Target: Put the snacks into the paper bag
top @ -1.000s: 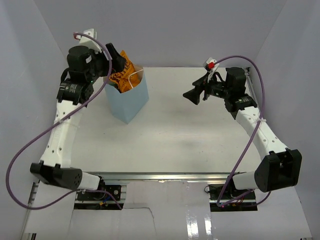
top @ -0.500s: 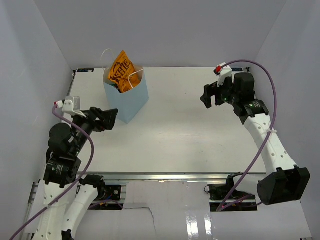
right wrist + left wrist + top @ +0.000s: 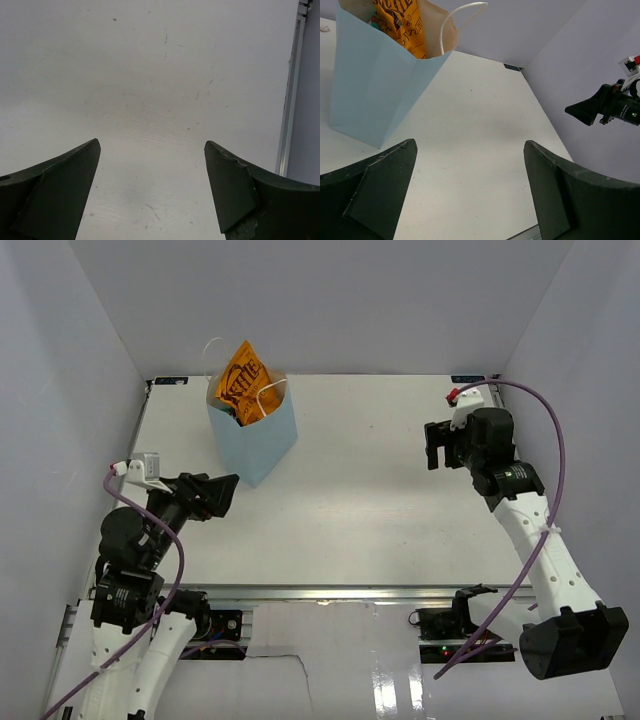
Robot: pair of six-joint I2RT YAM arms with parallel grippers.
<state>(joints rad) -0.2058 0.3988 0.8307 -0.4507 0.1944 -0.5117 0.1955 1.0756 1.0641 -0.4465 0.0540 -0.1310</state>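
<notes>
The paper bag (image 3: 255,445) stands upright at the far left of the surface (image 3: 380,500). The orange crisp bag (image 3: 242,378) pokes up out of its top. The left hand (image 3: 222,492), just in front of it, is spread apart and empty. The right hand (image 3: 437,445), well off to the right, is spread apart and empty too.

One paper bag (image 3: 262,445), one orange crisp bag (image 3: 243,375), two end effectors: left (image 3: 222,495), right (image 3: 433,444)

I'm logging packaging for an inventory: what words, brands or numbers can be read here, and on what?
"Kettle": brand name on the orange crisp bag sticking out of the paper bag, top view.
Left wrist view: more dark lettering on that crisp bag, cut off and too partial to read.
No other text is legible.
</notes>
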